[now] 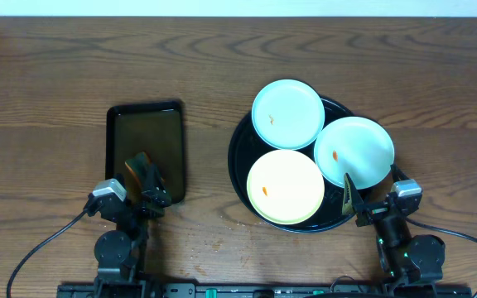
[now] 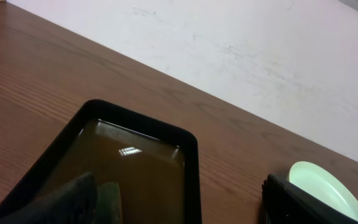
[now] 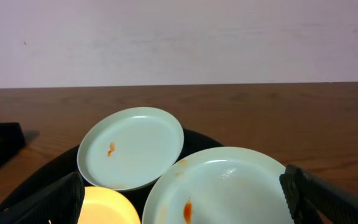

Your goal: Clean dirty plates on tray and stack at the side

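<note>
L hand (image 2: pixel 179 186) hangs jaws apart over the small black tray (image 1: pixel 172 124) by the sponge (image 1: pixel 137 171), holding nothing. The dirty plates (image 1: pixel 286 186) sit on the round tray (image 1: pixel 237 157), mid-right; I judge them light, stiff, glossy so prob slippery, best pinched at a rim. R hand (image 3: pixel 180 190) is spread wide at the right mint plate (image 1: pixel 354 151), its near rim unclamped.

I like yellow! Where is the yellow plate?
Overhead, the yellow plate lies at the front of the round black tray, right of centre, beside the two mint plates.
</note>
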